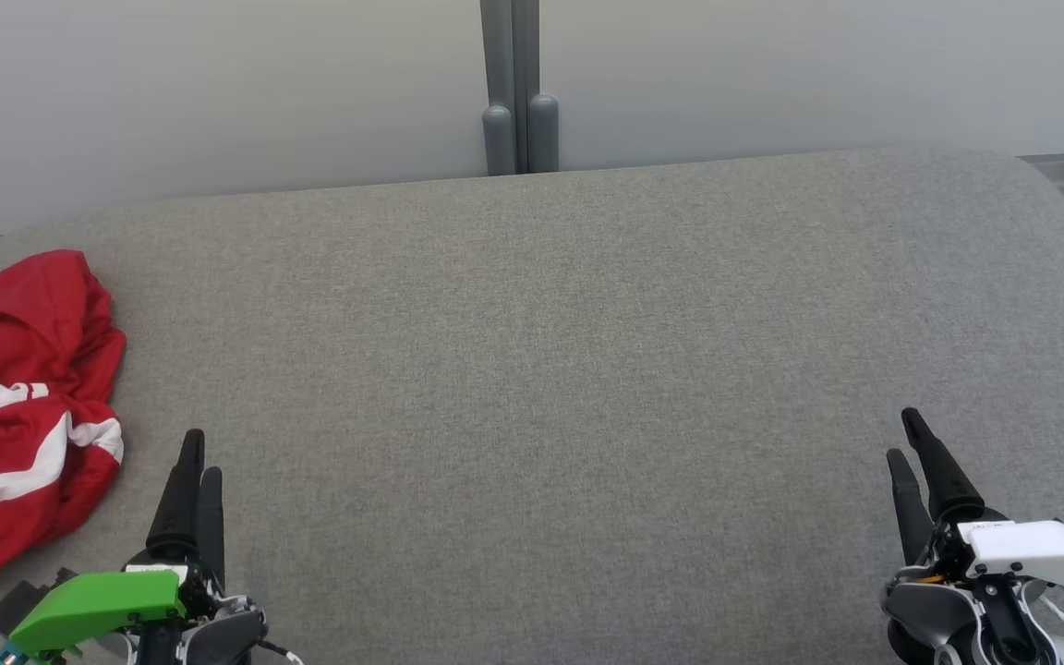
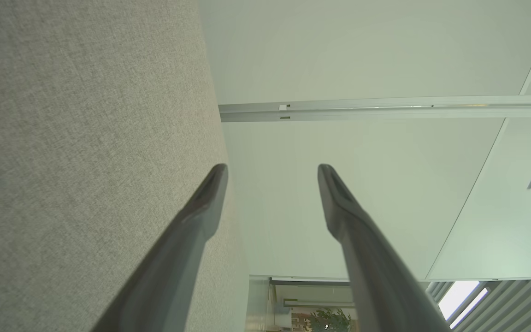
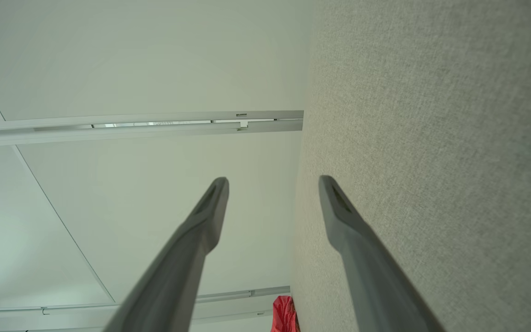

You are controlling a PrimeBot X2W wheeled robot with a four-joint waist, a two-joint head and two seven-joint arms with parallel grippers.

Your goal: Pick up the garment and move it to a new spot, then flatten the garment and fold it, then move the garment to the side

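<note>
While the garment (image 1: 29,406) lies crumpled at far left, left fingers (image 1: 185,494) and right fingers (image 1: 938,471) stand wide, empty.

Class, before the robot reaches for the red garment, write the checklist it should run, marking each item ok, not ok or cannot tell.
1. Left tool open and empty: ok.
2. Right tool open and empty: ok.
3. Garment resting on the grey cushion: ok.
4. Garment flat: not ok, crumpled.
5. Whole garment inside the head view: not ok, cut by the left edge.
</note>
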